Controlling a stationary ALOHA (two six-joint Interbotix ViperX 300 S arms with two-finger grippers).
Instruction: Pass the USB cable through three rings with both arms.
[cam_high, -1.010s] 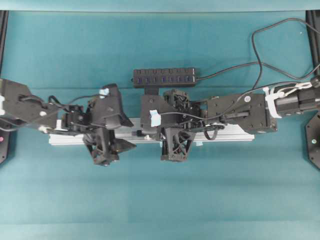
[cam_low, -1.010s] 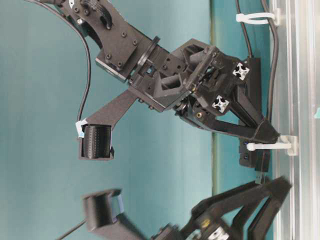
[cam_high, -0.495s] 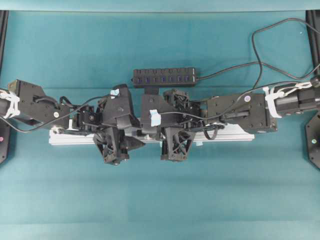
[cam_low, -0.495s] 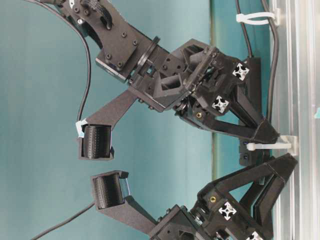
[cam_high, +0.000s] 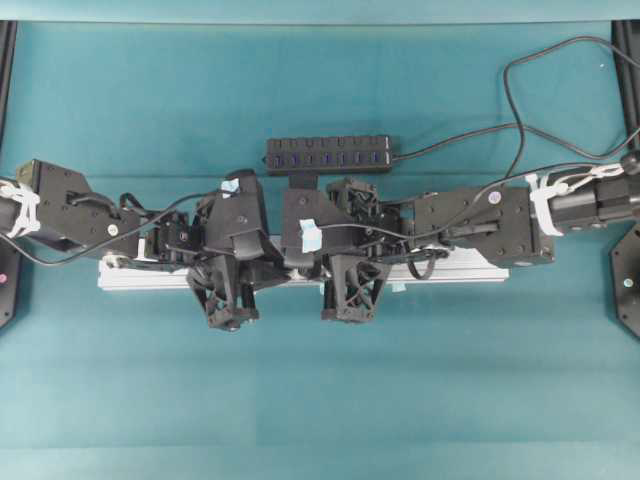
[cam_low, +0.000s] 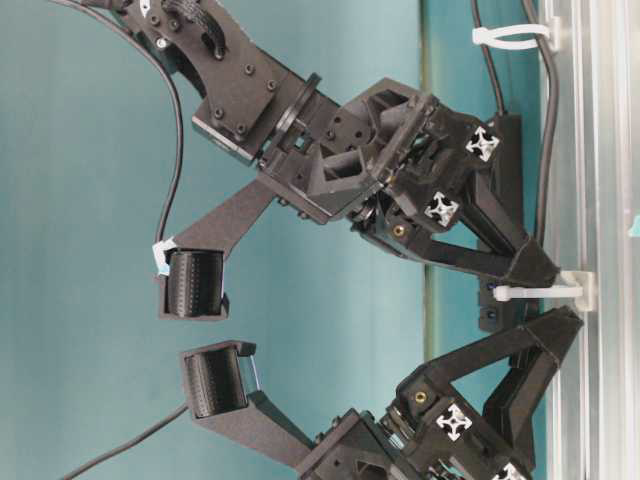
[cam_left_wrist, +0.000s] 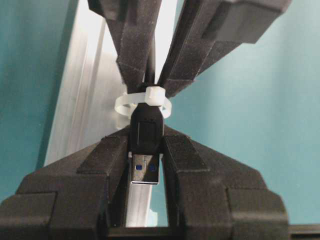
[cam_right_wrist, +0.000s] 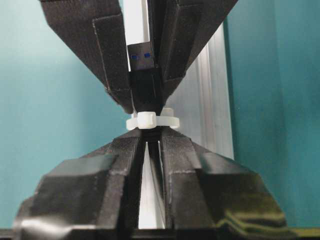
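Observation:
The USB cable's black plug with its metal tip pokes through a white ring on the silver rail. My left gripper is shut on the plug's black body, just past the ring. My right gripper is shut on the thin cable on the ring's other side, with the plug beyond it. In the table-level view both grippers' tips meet at this ring, and the cable runs through a second ring. A third ring is not in view.
The black multi-port hub lies behind the rail, and its cord loops at the back right. Both arms crowd the rail's middle. Black frame posts stand at the table's left and right edges.
My left arm has moved right along the rail to the ring, and its jaws have closed on the plug. My right gripper has held still on the cable.

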